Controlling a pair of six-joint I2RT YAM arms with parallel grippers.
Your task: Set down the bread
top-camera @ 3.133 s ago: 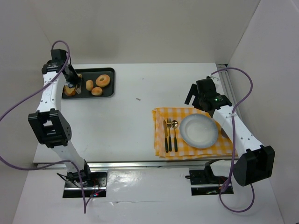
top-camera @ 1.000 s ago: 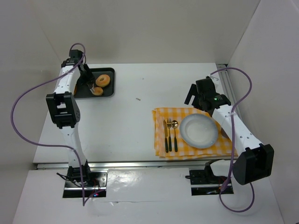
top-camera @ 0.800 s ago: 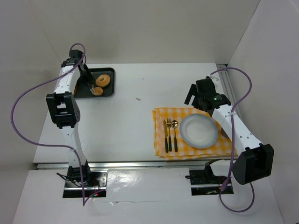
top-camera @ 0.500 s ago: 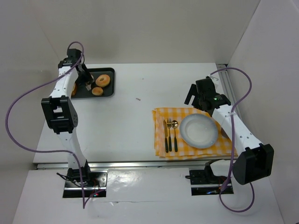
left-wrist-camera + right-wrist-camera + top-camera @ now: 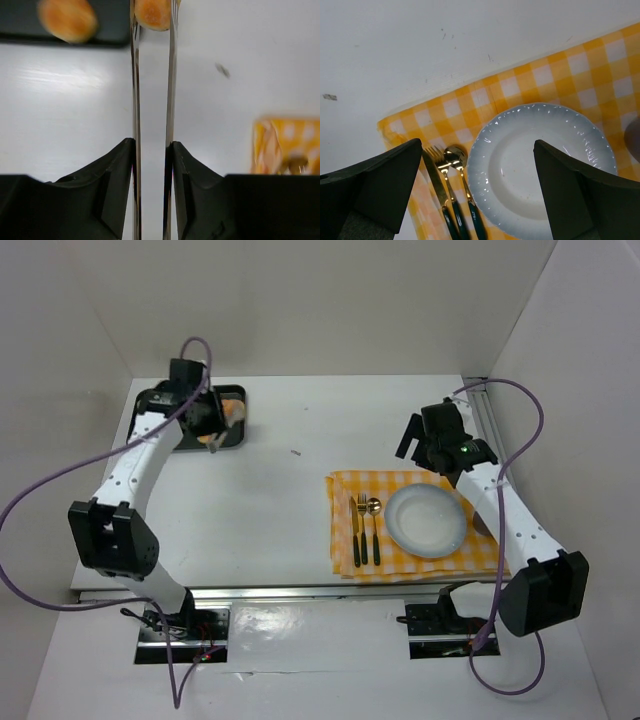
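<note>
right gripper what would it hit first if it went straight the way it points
Probably the white plate, near the rim beside the spoon; the right gripper hangs open above it, but depth is unclear.

Your left arm (image 5: pixel 138 468) rises from its base along the left side and reaches far forward. Its wrist is bent so the left gripper (image 5: pixel 210 438) points back and down, and its fingers hold metal tongs whose thin arms (image 5: pixel 134 100) stand almost parallel with a narrow gap, pinching a bread roll (image 5: pixel 152 11) at their tips. Your right arm (image 5: pixel 500 510) stretches up the right side, and the right gripper (image 5: pixel 479 160) faces downward with its jaws spread wide and empty.
</note>
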